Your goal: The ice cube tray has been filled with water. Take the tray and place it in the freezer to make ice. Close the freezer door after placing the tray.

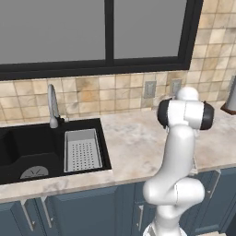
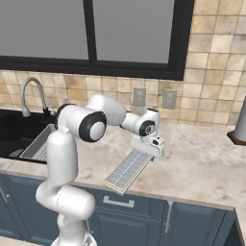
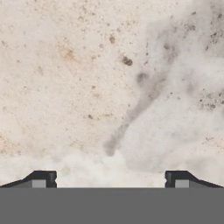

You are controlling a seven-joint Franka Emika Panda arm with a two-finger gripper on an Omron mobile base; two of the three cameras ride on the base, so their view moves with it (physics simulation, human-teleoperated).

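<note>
The gripper [image 3: 109,178] hangs spread wide over bare marble countertop [image 3: 87,87], grasping nothing; the ice cube tray [image 2: 129,170] lies just below it.

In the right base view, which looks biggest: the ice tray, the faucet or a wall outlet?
1. Ice tray
2. Faucet, thin but tall; it stands farther back, so its rank is unsure
3. Wall outlet, clearly smallest

We see a beige square-tiled backsplash [image 1: 115,92] beneath a dark-framed window [image 1: 108,32] — below it, a speckled marble countertop [image 1: 138,143], black sink basin [image 1: 32,147] and dark blue cabinets [image 1: 87,212].
</note>
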